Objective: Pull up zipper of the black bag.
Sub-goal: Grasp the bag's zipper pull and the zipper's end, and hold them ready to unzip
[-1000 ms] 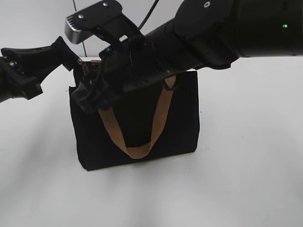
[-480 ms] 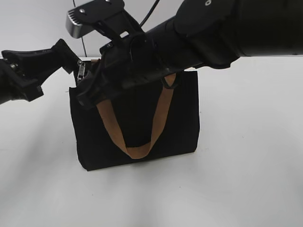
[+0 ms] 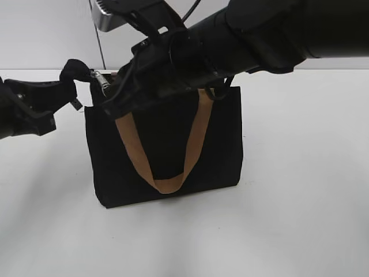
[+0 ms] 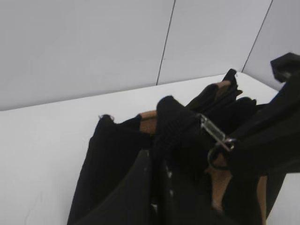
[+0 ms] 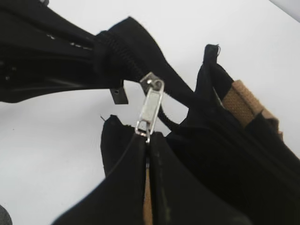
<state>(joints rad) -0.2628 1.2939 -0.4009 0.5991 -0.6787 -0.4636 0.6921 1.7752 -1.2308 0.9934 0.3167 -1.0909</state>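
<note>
While the black bag [image 3: 164, 147] is standing upright on the white bench [image 3: 300, 190], the left gripper [image 3: 78, 81] is pinching the zip track's end tail in closed jaws and the right gripper [image 5: 146, 140] is clamping the silver zipper [image 5: 151, 107] at the bag's top left corner.

From the left wrist view, the black bag [image 4: 117, 164] stands on a white surface [image 4: 42, 154] with a pale panelled wall [image 4: 93, 42] behind it. A dark end of the zip track [image 4: 176, 124] rises at the bag's top edge, and the silver zipper [image 4: 213, 131] pull slants down to the right from it, ending in a small ring. Tan strap [image 4: 220, 180] shows beneath. The right arm [image 4: 276, 117] fills the right edge, dark and hard to read.
</note>
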